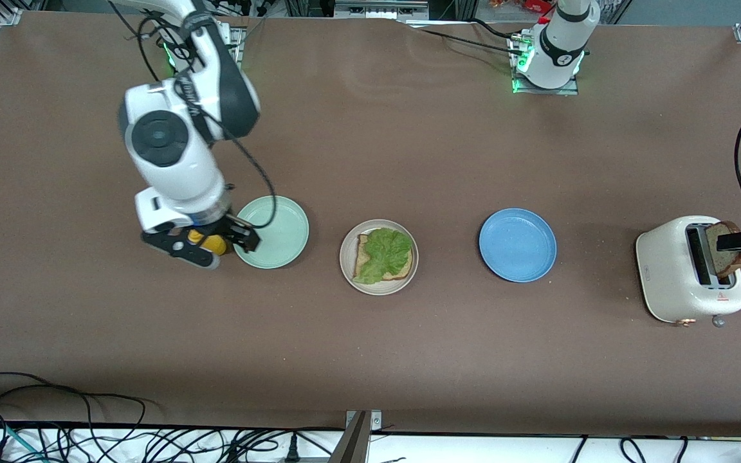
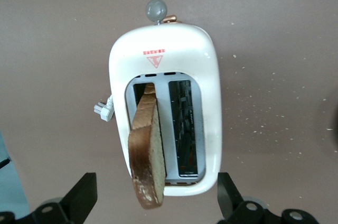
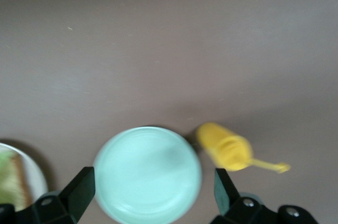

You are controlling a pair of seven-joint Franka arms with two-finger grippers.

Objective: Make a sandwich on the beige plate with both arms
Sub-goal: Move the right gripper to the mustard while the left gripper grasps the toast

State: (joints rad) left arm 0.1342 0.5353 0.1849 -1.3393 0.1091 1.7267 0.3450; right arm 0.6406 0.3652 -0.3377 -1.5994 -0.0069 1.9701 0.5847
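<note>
both claws open, table roomy

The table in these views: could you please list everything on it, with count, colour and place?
beige plate: one, mid-table, between the mint and blue plates
bread: one tan slice, on the beige plate
lettuce: one green leaf, on that bread
mint plate: one, toward the right arm's end
blue plate: one, toward the left arm's end
toaster: one, white, at the left arm's end of the table
toast: one brown slice, standing up out of a toaster slot
yellow bottle: one, beside the mint plate
table: one, brown
right gripper: open, over the table by the yellow bottle
left gripper: open, over the toaster, high above the toast
</note>
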